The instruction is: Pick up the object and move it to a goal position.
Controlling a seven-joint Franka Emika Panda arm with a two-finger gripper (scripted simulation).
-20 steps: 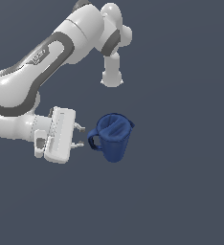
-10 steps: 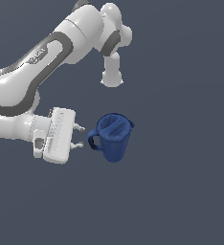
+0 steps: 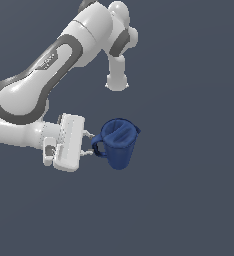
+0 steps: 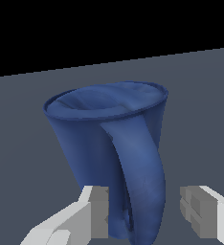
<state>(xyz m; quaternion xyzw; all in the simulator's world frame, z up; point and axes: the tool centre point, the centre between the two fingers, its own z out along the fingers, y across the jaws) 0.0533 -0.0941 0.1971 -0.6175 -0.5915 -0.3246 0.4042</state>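
I've got the gripper (image 3: 90, 144) coming in sideways from the exterior view's left, jaws open with a moderate gap, straddling the loop handle (image 3: 99, 148) of the dark blue pitcher (image 3: 119, 142). The pitcher stands upright on the plain grey floor (image 3: 189, 200), roughly mid-scene, just to the right of the hand. Not lifted yet, as far as I can judge.

Wrist view: the handle (image 4: 142, 186) sits between the two fingers (image 4: 97, 210), but off-centre. It looks close to or touching one pad, with clear daylight on the other side. I can't tell if there's actual contact.

Risks I see from here:
- Closing off-centre: the near finger pushes first, and the pitcher may slide or rotate on the floor before the far finger arrives.
- The handle is a thin, curved strap. Pads could ride along the curve, so the grip may slip towards one end.
- Holding only the handle puts the body's weight out to one side. On lift I'd expect the pitcher to swing or tilt about the pinch line, maybe drop out.
- Pushing further in could knock the fingertips into the tapered body and tip it over.
- A tilted carry may miss the goal pose. No goal marker is visible in either view, so I can't judge the travel.
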